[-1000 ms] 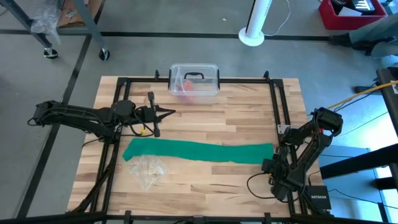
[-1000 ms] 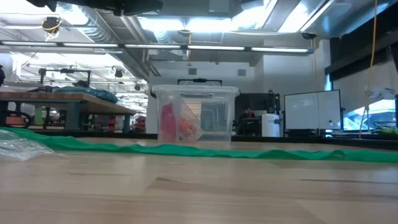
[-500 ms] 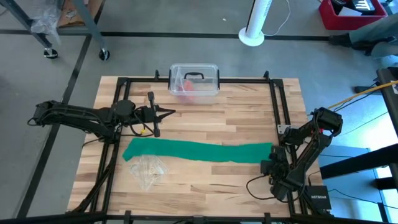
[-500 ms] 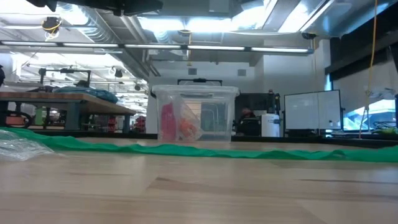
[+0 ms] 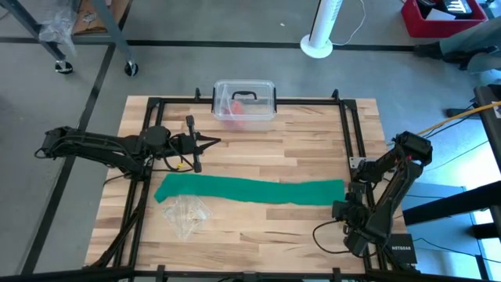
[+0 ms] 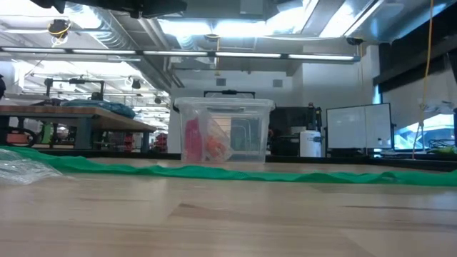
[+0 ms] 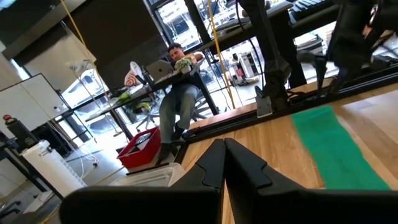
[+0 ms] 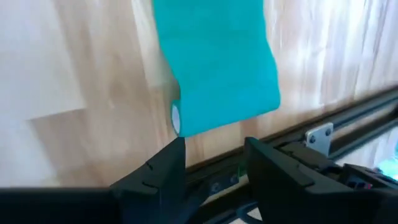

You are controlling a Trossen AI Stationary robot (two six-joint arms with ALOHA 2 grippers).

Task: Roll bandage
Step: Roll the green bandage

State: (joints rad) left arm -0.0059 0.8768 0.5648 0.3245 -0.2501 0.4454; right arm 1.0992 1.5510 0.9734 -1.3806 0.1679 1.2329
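**Floppy green strip, grab it by the end**

Big open workshop behind, and a wooden table [image 5: 258,227] with a black frame round it. The bandage [image 5: 250,190] lies flat and stretched out across the middle of the table, running from your left arm's side to the right one. A crumpled clear wrapper [image 5: 186,213] sits just beside its left end, and a clear box [image 5: 244,100] is well apart at the far edge.

Your right pincer [image 8: 211,158] hovers just off the bandage's right end with its fingers parted, holding nothing. Your left pincer [image 7: 224,149] is pinched closed and empty, parked above the table between the box and the strip.

My guess: that cloth is light, soft and stretchy, so it'll bunch and slide on the wood rather than roll neatly. Take the very end edge across its width, fold it over first, and keep the rest pinned or it'll drag along.
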